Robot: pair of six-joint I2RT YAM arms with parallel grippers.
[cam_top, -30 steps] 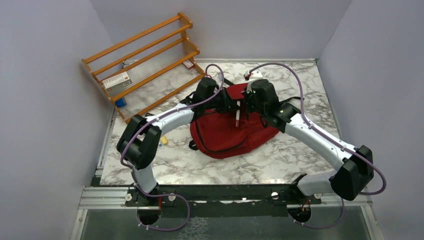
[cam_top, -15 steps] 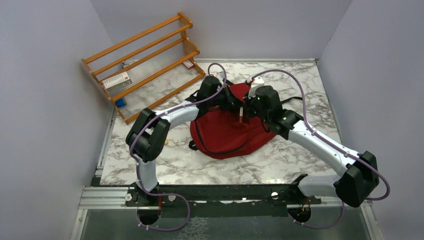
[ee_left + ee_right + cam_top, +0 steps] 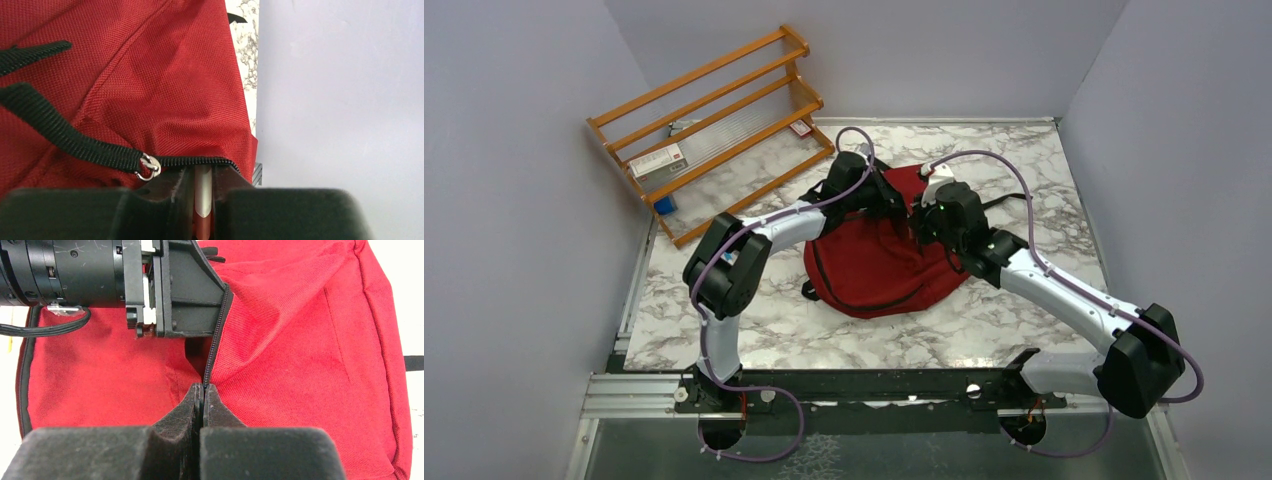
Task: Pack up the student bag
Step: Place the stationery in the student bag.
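The student bag (image 3: pixel 874 270), dark red with black straps, lies in the middle of the marble table. My left gripper (image 3: pixel 902 203) is at its far upper edge. In the left wrist view the left gripper (image 3: pixel 202 172) is shut on a thin white and red flat item (image 3: pixel 202 195), seen edge on, whose top goes under the black zipper edge (image 3: pixel 200 161) beside a metal pull ring (image 3: pixel 148 166). My right gripper (image 3: pixel 204 390) is shut on the bag's zipper edge (image 3: pixel 217 330), with red fabric (image 3: pixel 300 340) on both sides. The left gripper (image 3: pixel 215 310) is just beyond it.
A wooden rack (image 3: pixel 714 130) leans at the back left, with a white and red box (image 3: pixel 657 160) and a blue item (image 3: pixel 664 205) on it. Grey walls close in the table on three sides. A black strap (image 3: pixel 60 135) lies across the bag.
The left arm has reached further toward the bag's top. The thin item, seen above the bag a second ago, is now hidden from above. The right gripper has shifted slightly nearer, still pinching the zipper edge.
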